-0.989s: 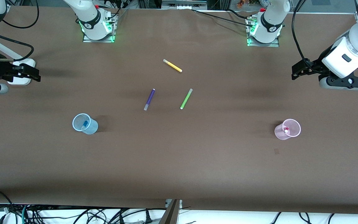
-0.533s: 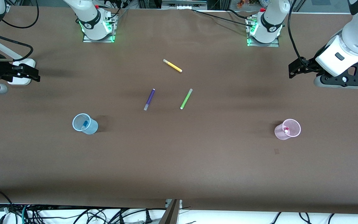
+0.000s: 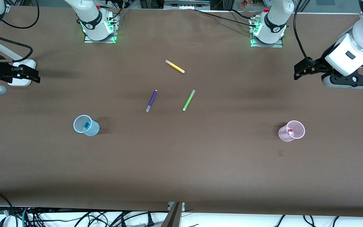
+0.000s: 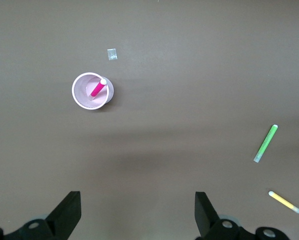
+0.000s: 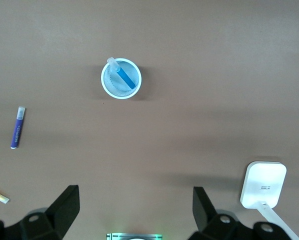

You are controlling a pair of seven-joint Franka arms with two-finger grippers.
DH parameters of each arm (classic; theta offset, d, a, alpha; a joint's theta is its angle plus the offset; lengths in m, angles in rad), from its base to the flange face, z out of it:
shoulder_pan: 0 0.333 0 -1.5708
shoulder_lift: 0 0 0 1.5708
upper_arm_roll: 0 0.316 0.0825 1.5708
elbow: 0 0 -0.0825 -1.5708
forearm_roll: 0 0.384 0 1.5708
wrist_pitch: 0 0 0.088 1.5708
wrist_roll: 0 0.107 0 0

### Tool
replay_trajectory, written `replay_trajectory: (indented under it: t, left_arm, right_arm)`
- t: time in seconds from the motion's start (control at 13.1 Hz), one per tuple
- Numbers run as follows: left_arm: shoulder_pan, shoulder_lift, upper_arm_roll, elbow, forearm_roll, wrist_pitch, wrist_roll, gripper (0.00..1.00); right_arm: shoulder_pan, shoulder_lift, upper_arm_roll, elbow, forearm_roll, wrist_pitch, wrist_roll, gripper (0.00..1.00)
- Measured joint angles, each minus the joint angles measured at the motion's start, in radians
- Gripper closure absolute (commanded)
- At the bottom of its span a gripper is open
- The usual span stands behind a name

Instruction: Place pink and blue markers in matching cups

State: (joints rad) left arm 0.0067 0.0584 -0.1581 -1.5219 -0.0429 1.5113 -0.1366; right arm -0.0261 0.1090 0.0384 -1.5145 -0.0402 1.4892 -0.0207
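Note:
The pink marker [image 3: 290, 132] stands inside the pale pink cup [image 3: 297, 133] toward the left arm's end of the table; the left wrist view shows the marker [image 4: 97, 89] in that cup [image 4: 80, 95]. The blue marker [image 3: 85, 126] stands inside the pale blue cup [image 3: 92, 129] toward the right arm's end; the right wrist view shows the marker [image 5: 125, 78] in that cup [image 5: 111, 84]. My left gripper [image 3: 298, 72] is open and empty, high over the table's end. My right gripper [image 3: 30, 75] is open and empty, high over the other end.
A purple marker [image 3: 151, 101], a lime-green marker [image 3: 188, 100] and a yellow marker [image 3: 175, 66] lie near the table's middle. A white box [image 3: 20, 82] sits by the right gripper. A small mark [image 3: 280, 153] lies near the pink cup.
My left arm has shifted slightly at its end of the table, first toward the bases, then back a little. The right arm, markers and cups have not moved.

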Motion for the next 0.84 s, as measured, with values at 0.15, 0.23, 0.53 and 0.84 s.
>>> replay_trajectory:
  t: [0.15,0.23,0.53,0.84]
  left_arm:
    - [0.0,0.0,0.002,0.0,0.0,0.0,0.0,0.0]
    - [0.0,0.001,0.002,0.0,0.0,0.0,0.0,0.0]
    - [0.007,0.001,0.01,0.0,0.0,0.001,0.0,0.0]
    - [0.017,0.002,0.013,0.021,0.0,0.003,0.0,0.0]
  right_arm:
    - [-0.001,0.0,0.0,0.0,0.0,0.0,0.0,0.0]
    - [-0.001,0.0,0.0,0.0,0.0,0.0,0.0,0.0]
    - [-0.004,0.0,0.0,0.0,0.0,0.0,0.0,0.0]
    - [-0.005,0.0,0.0,0.0,0.0,0.0,0.0,0.0]
